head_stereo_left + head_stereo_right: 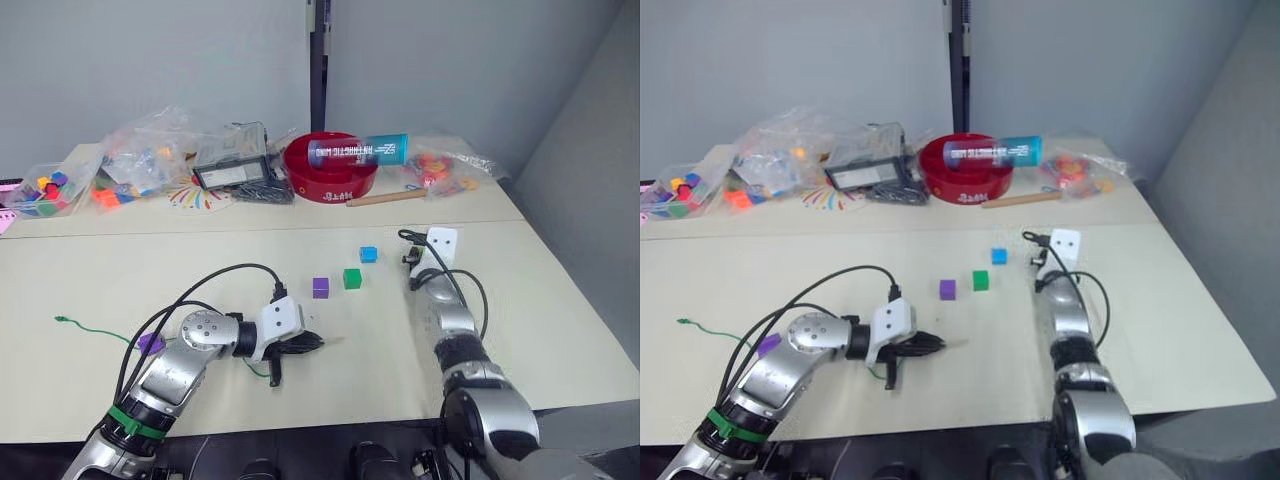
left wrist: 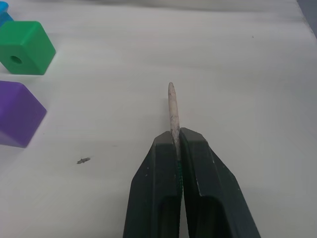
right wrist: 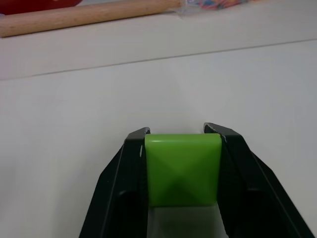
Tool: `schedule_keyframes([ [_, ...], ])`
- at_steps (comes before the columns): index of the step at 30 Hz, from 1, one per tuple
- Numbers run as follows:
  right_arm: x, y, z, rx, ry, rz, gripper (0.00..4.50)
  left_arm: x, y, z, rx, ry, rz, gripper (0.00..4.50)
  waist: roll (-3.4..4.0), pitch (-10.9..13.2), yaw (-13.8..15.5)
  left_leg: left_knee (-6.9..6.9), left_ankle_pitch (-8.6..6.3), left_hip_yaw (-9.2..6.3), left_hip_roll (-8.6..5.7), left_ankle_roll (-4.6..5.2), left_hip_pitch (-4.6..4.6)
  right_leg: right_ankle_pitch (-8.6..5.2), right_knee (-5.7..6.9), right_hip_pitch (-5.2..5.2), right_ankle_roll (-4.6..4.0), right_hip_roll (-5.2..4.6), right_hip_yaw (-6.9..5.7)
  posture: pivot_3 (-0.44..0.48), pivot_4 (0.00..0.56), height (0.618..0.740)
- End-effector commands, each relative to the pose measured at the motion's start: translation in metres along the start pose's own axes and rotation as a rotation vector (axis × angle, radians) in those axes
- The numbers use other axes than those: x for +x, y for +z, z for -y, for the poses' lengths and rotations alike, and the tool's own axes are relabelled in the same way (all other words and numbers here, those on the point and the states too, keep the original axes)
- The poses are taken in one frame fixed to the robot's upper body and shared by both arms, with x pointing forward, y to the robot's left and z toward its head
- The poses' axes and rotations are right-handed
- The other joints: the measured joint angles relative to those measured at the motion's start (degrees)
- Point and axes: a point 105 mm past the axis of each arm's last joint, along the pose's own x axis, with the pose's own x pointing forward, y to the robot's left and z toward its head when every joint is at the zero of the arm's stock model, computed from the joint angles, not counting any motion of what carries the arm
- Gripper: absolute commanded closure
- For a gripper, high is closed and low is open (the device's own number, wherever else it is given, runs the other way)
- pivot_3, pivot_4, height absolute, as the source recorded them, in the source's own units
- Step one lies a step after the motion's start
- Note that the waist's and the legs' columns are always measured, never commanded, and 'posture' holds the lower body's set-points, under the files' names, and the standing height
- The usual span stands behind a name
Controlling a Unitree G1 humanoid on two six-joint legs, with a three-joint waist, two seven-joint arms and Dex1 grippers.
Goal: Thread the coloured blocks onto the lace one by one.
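Pale counter [image 1: 560, 330] carries loose blocks. Left fingers [image 2: 174, 144] pinch the lace tip [image 2: 172, 106]; right fingers [image 3: 183, 136] clamp the lime green block [image 3: 182, 168]. Best to align its hole squarely with the tip.

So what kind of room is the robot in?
Probably a lab or test room set up for toy tasks: a plain pale table against bare grey walls, bags of toy pieces at the back, and a left gripper pinching a lace.

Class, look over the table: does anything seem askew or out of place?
Yes. A clear tube with a blue cap lies on its side across the rim of the red bowl, where it might roll off. Nothing looks spilled or damaged.
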Motion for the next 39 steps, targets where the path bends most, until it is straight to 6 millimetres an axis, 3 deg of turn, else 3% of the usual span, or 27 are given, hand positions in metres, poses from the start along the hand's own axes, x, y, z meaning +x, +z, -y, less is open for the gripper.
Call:
schedule_keyframes([
  [1,-0.038,0.024,-0.022,0.013,0.106,0.082,3.30,-0.009,0.002,-0.007,0.015,0.027,0.017,4.50,0.07,0.00,0.32,0.00,0.00,-0.03,0.02,0.00,0.03,0.01,0.05,0.00,-0.01,0.03,0.00,0.000,0.150,0.740],
  [7,-0.147,0.025,-0.066,-0.003,0.325,0.038,3.30,-0.016,-0.003,-0.012,0.010,0.031,0.007,4.50,0.34,-0.03,0.62,-0.21,0.00,0.06,0.00,0.00,-0.22,0.00,-0.03,-0.35,-0.02,0.01,0.06,0.000,0.150,0.740],
  [10,-0.173,0.017,-0.083,-0.006,0.395,-0.021,3.30,-0.017,-0.004,-0.013,0.010,0.021,0.006,4.50,0.33,-0.04,0.72,-0.19,0.02,0.06,0.01,-0.04,-0.16,-0.02,-0.11,-0.26,-0.01,0.04,0.04,0.000,0.150,0.740],
  [18,-0.192,-0.055,-0.094,-0.013,0.449,-0.351,3.30,-0.017,-0.003,-0.006,0.022,-0.024,-0.001,4.50,0.28,-0.05,0.75,-0.07,0.13,0.10,0.03,-0.17,0.04,-0.08,-0.23,0.02,-0.02,0.09,0.05,0.000,0.150,0.740],
  [22,-0.200,-0.065,-0.098,0.011,0.481,-0.408,3.30,-0.019,-0.004,-0.007,0.026,-0.030,-0.007,4.50,0.01,-0.22,0.53,-0.13,0.12,0.09,0.14,-0.16,0.09,-0.10,-0.23,0.02,-0.07,0.19,0.03,0.000,0.150,0.740],
  [24,-0.195,-0.055,-0.093,0.015,0.482,-0.353,2.21,-0.019,-0.004,-0.007,0.025,-0.030,-0.008,4.50,-0.02,-0.24,0.57,-0.13,0.12,0.09,0.14,-0.16,0.09,-0.11,-0.23,0.03,-0.08,0.19,0.02,0.000,0.150,0.740],
  [27,-0.186,-0.034,-0.083,0.020,0.481,-0.259,1.27,-0.018,-0.004,-0.007,0.025,-0.031,-0.008,4.50,-0.02,-0.23,0.69,-0.13,0.12,0.09,0.13,-0.16,0.08,-0.10,-0.23,0.04,-0.07,0.17,0.03,0.000,0.150,0.740],
  [31,-0.188,0.010,-0.076,-0.083,0.693,-0.095,0.03,-0.018,-0.005,-0.009,0.023,-0.023,-0.005,4.50,-0.02,-0.21,0.83,-0.05,0.12,0.11,0.07,-0.16,0.02,-0.10,-0.24,0.03,-0.06,0.13,0.04,0.000,0.150,0.740],
  [35,-0.200,0.031,-0.072,-0.205,1.018,-0.056,0.03,-0.019,-0.003,-0.012,0.024,-0.005,0.003,4.50,-0.03,-0.19,0.89,0.00,0.12,0.07,0.07,-0.15,0.03,-0.10,-0.23,0.06,-0.04,0.15,0.01,0.000,0.150,0.740],
  [39,-0.204,0.032,-0.064,-0.316,1.359,-0.104,0.03,-0.022,-0.003,-0.012,0.025,-0.001,0.004,4.50,-0.07,-0.16,0.69,0.00,0.10,0.08,0.07,-0.12,0.06,-0.09,-0.24,0.11,-0.05,0.17,0.02,0.000,0.150,0.740],
])
